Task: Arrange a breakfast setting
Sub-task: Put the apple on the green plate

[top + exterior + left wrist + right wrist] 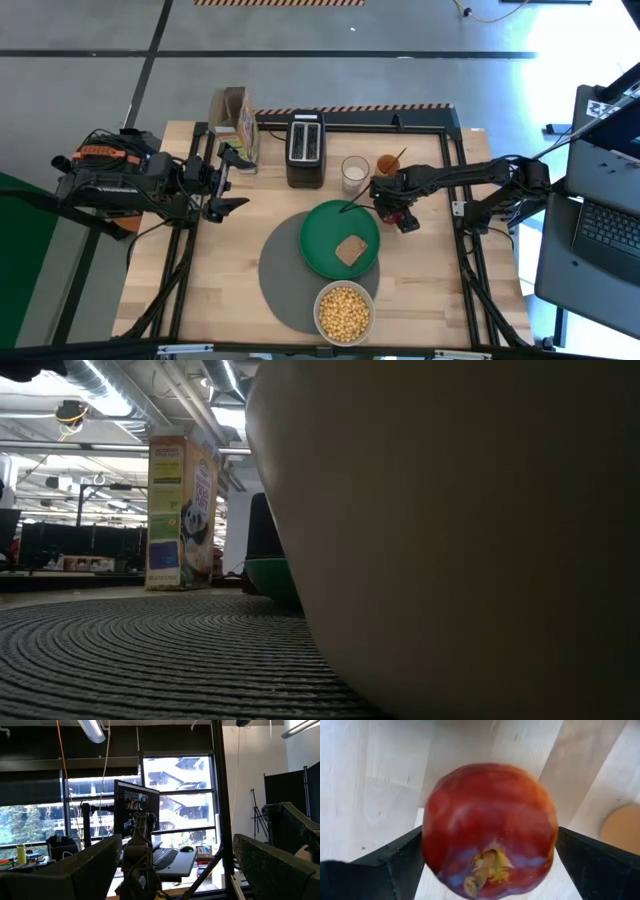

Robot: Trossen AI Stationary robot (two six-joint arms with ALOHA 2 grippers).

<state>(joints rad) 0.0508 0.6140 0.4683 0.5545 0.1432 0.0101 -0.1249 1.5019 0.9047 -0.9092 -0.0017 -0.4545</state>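
A round grey mat (pixel 285 275) lies at the table's near middle. On it sit a green plate (pixel 325 235) with a brown toast slice (pixel 350 250) and a pale bowl (pixel 343 335) of yellow cereal (pixel 343 310). My right gripper (pixel 397 210) is open around a red apple (pixel 490 830) just right of the plate's far rim. A thin dark cable from my right gripper hangs over that rim. My left gripper (pixel 225 185) is open and empty, raised over the table's left part. My right gripper has the apple between its two open fingers (pixel 395 865), one on each of two opposite sides (pixel 432 845). The fingers point down at the table from above. The apple's stem end (pixel 480 870) faces the wrist. Whether the apple rests on the table does not show.
A black toaster (pixel 305 148), a glass of milk (pixel 355 172) and an orange cup (pixel 388 163) stand along the far side. A cereal box (pixel 235 120) stands at the far left. Bare wood lies left of the mat. In the low view the bowl's wall (pixel 450 540) blocks most of the picture.
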